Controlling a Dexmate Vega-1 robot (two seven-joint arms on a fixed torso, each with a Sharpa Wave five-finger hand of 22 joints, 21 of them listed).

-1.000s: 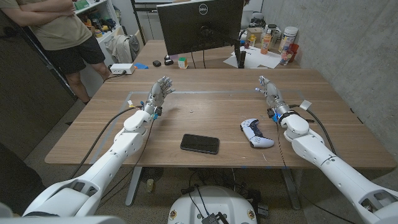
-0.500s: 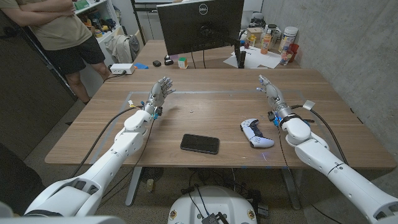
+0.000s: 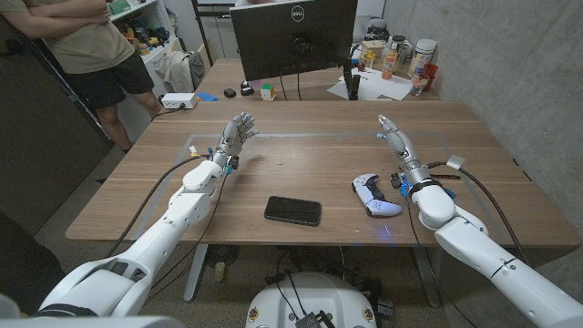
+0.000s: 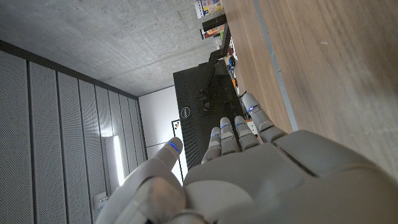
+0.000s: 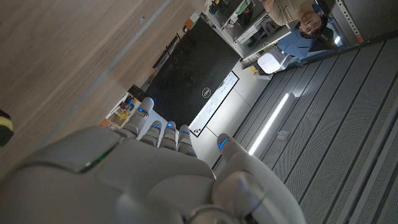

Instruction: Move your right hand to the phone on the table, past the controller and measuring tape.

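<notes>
Head view: right hand point(image 3: 395, 138) hovers over the table's right side, fingers apart and holding nothing, just beyond the controller point(image 3: 375, 195) on the monitor's side. Phone point(image 3: 292, 210) lies face-up near the front edge, about mid-table, well apart from that hand. By my reading the reach is barely begun: the hand must cross over or around the controller and come toward the front before it gets to the phone. No measuring tape that I can make out on the table point(image 3: 310, 169). Left hand point(image 3: 232, 137) is raised on the opposite side, fingers spread, empty.

Count: one phone, one white controller, two robot hands, one monitor point(image 3: 291, 36) behind the table, one person point(image 3: 91, 46) standing at the back left.
</notes>
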